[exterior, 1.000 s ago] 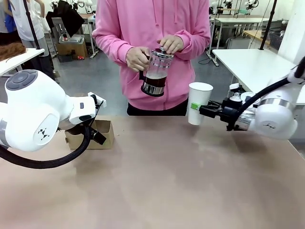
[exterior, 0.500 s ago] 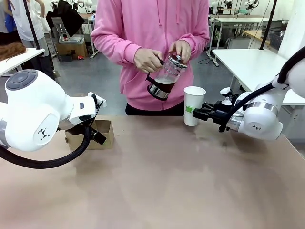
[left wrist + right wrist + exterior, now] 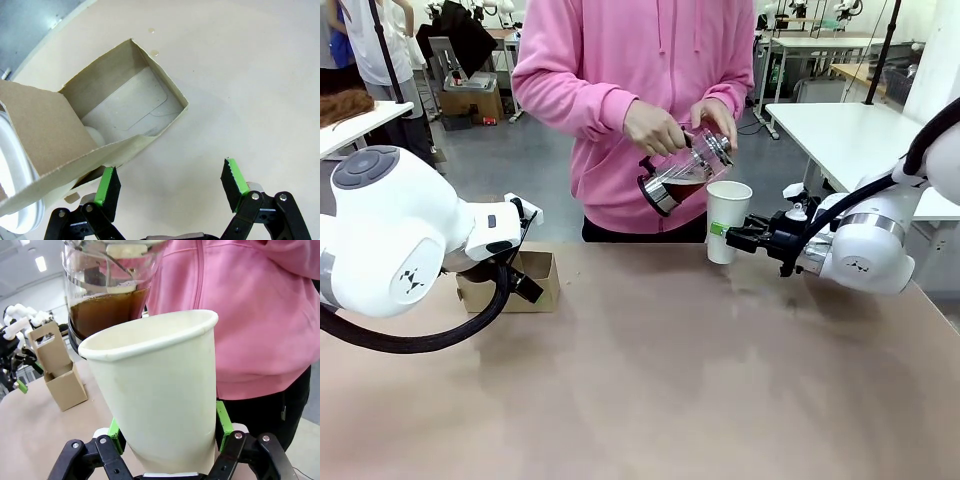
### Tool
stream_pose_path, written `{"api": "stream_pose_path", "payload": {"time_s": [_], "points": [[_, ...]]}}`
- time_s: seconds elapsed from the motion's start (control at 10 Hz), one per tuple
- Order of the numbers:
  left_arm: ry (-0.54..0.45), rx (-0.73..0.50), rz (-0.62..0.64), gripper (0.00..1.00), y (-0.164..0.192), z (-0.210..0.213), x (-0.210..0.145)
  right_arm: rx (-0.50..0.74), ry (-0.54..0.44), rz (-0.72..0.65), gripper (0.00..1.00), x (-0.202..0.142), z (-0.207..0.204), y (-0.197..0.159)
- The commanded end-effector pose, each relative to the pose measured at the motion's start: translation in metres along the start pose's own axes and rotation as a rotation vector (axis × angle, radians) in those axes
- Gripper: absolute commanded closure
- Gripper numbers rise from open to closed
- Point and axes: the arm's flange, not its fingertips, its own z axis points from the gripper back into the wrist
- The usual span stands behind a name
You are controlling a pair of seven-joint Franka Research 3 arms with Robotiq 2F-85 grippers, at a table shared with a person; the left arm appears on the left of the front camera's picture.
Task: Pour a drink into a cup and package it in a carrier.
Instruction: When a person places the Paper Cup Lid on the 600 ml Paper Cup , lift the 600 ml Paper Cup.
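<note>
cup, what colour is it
Plain white; the cup shows best in the right wrist view.

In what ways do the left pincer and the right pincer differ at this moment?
The left pincer stands open and holds nothing; the right pincer is shut on the white cup. The left pincer hangs close to the cardboard carrier; the right pincer holds its cup beside the person's tilted jug. Both have green pads.

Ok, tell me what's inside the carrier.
The open compartment of the carrier holds nothing, just its bare cardboard floor. The compartment past the upright panel is covered, so I cannot tell.
</note>
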Motion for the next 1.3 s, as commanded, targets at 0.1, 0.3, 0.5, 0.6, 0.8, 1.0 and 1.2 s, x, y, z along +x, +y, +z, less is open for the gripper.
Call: {"api": "stream_pose_path", "payload": {"time_s": [0.1, 0.3, 0.5, 0.6, 0.8, 1.0, 1.2], "points": [[-0.001, -0.001, 0.000, 0.00, 0.0000, 0.0004, -0.0001, -0.004, -0.004, 0.000, 0.20, 0.0040, 0.0023, 0.0053], [-0.001, -0.001, 0.000, 0.00, 0.0000, 0.0004, -0.0001, -0.004, -0.004, 0.000, 0.20, 0.0040, 0.0023, 0.0053], [-0.001, -0.001, 0.000, 0.00, 0.0000, 0.0004, -0.0001, -0.004, -0.004, 0.000, 0.20, 0.0040, 0.0023, 0.0053], [-0.001, -0.001, 0.000, 0.00, 0.0000, 0.0004, -0.0001, -0.004, -0.004, 0.000, 0.20, 0.0040, 0.0023, 0.0053], [-0.001, -0.001, 0.000, 0.00, 0.0000, 0.0004, -0.0001, -0.004, -0.004, 0.000, 0.20, 0.0040, 0.0023, 0.0053], [-0.001, -0.001, 0.000, 0.00, 0.0000, 0.0004, -0.0001, -0.004, -0.004, 0.000, 0.20, 0.0040, 0.0023, 0.0053], [-0.001, -0.001, 0.000, 0.00, 0.0000, 0.0004, -0.0001, -0.004, -0.004, 0.000, 0.20, 0.0040, 0.0023, 0.0053]]}}
